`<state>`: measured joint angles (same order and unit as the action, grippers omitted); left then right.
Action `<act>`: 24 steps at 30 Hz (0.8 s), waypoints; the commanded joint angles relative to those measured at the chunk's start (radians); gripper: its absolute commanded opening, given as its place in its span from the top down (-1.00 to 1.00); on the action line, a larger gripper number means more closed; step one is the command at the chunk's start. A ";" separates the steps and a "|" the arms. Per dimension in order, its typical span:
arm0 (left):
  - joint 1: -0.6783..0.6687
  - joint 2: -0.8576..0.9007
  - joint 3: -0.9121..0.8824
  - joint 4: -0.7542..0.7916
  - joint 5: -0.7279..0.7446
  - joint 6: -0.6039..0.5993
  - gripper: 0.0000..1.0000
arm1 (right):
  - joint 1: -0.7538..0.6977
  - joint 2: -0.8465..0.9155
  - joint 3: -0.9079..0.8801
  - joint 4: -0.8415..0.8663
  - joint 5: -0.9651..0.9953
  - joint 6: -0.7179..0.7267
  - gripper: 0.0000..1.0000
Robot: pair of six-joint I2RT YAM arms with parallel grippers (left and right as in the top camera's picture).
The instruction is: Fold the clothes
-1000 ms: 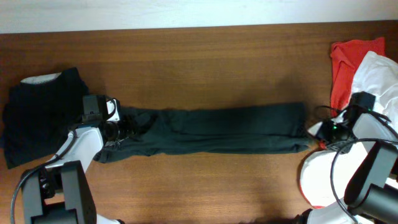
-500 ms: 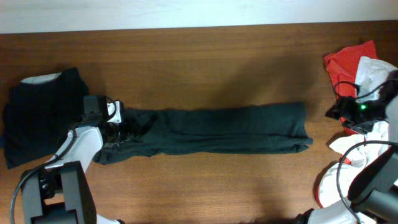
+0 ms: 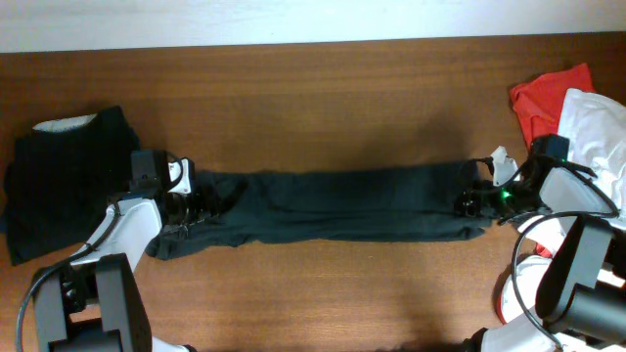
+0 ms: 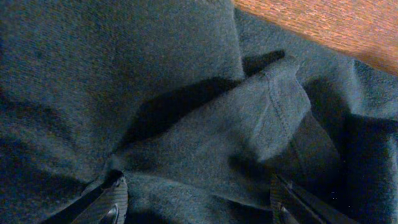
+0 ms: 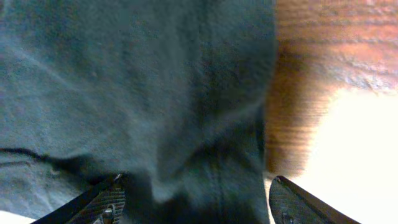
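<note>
A dark garment (image 3: 342, 200) lies folded into a long narrow strip across the middle of the table. My left gripper (image 3: 201, 203) sits on its left end. In the left wrist view the fingers (image 4: 198, 199) are spread wide, with a raised fold of the dark cloth (image 4: 249, 124) between them. My right gripper (image 3: 469, 200) is at the strip's right end. In the right wrist view its fingers (image 5: 196, 202) are spread wide over the cloth (image 5: 155, 93), next to the cloth's edge and the bare wood.
A folded black garment (image 3: 64, 176) lies at the left edge. A red shirt (image 3: 543, 98) and a white shirt (image 3: 597, 127) are piled at the right edge. The wooden table (image 3: 323, 88) extends behind the strip.
My right arm swung away toward the pile at the right, then came back onto the strip's right end. The left arm and the strip have not moved.
</note>
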<state>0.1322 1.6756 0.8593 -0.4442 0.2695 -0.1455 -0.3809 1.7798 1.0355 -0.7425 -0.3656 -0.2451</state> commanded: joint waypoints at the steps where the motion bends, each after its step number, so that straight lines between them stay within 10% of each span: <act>1: 0.001 0.015 -0.019 -0.017 -0.003 0.009 -0.46 | 0.050 -0.005 -0.005 0.026 -0.019 -0.012 -0.54; 5: 0.001 0.015 -0.019 -0.022 -0.003 0.009 -0.46 | 0.104 0.028 -0.005 0.044 -0.019 -0.009 -0.51; 14: 0.001 0.011 -0.016 -0.029 0.007 0.004 -0.64 | 0.105 0.056 0.029 0.022 0.099 0.019 0.92; 16: 0.001 -0.047 0.009 -0.048 0.032 0.005 -0.98 | 0.104 0.055 0.099 -0.051 0.152 0.050 0.92; 24: 0.001 -0.270 0.018 -0.155 0.045 0.005 -0.98 | 0.261 0.054 0.497 -0.439 0.318 0.150 0.92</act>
<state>0.1276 1.4025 0.8722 -0.5827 0.3073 -0.1417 -0.2184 1.8393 1.5177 -1.1576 -0.0635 -0.1276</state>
